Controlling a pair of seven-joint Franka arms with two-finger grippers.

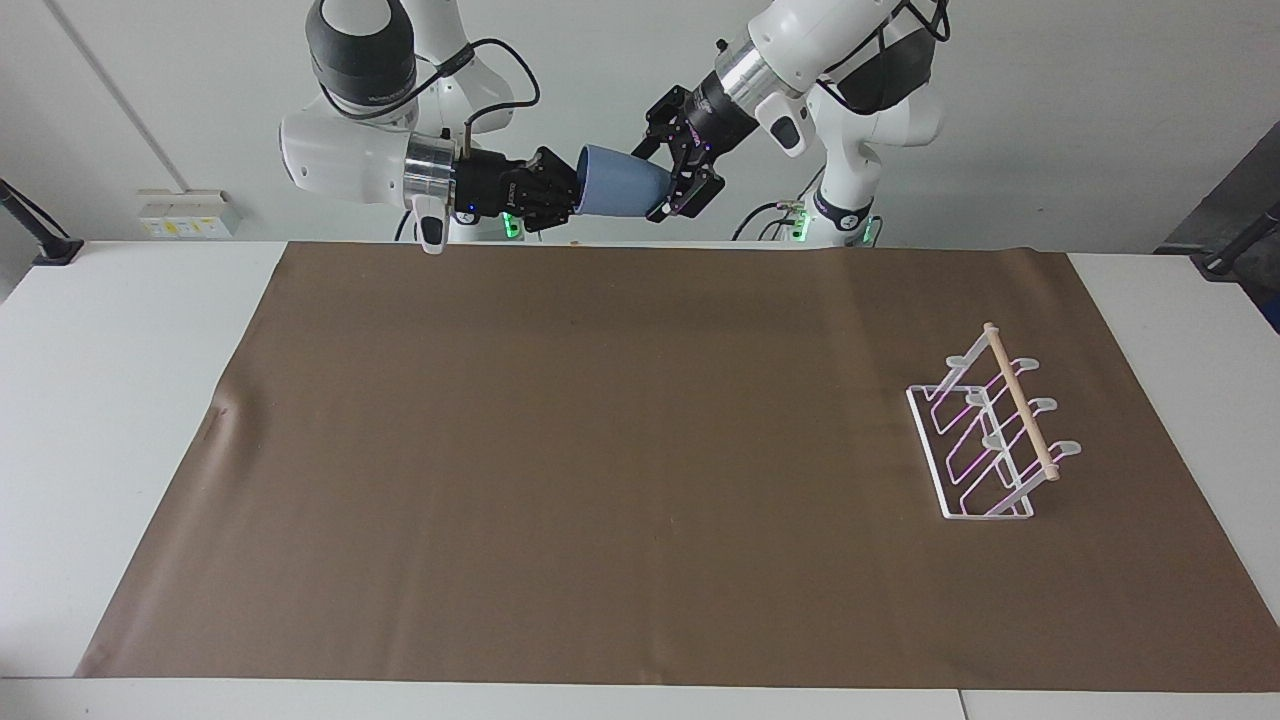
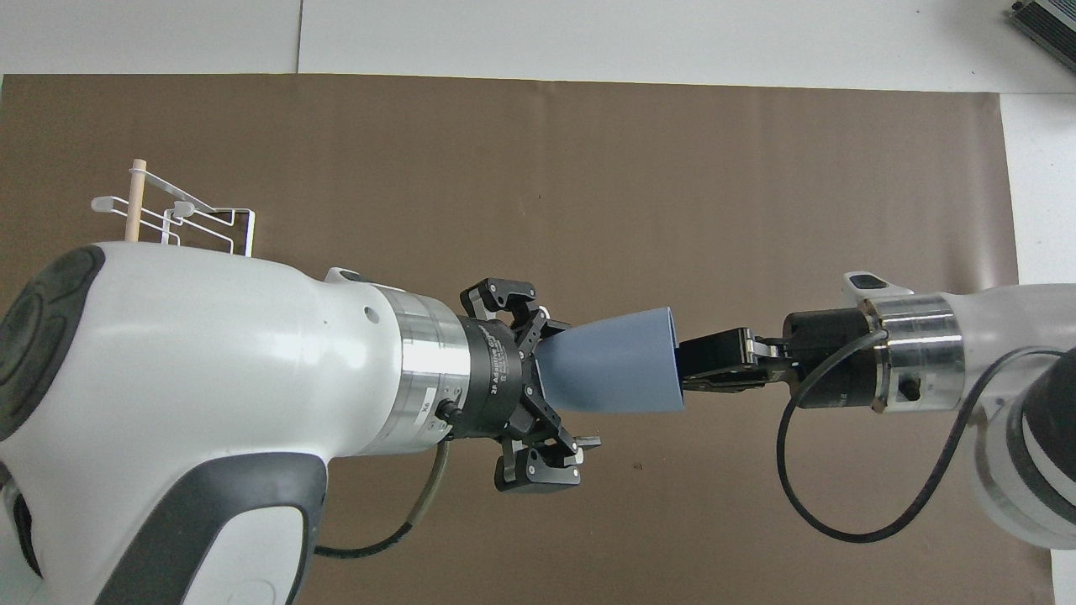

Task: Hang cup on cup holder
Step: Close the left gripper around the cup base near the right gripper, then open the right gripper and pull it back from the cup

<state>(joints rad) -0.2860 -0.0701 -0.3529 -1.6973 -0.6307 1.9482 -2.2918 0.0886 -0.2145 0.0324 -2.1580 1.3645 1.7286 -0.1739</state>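
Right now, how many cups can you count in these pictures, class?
1. The cup is in the air between the right gripper, shut on its rim, and the left gripper at its base. None hangs on the cup holder.

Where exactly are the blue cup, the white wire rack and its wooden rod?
Light-blue plastic cup [image 2: 609, 370]: overhead view, middle of its side wall.
White wire rack [image 1: 985, 515]: facing view, edge of its base.
Light wooden rod [image 1: 1018, 398]: facing view, middle of its length.
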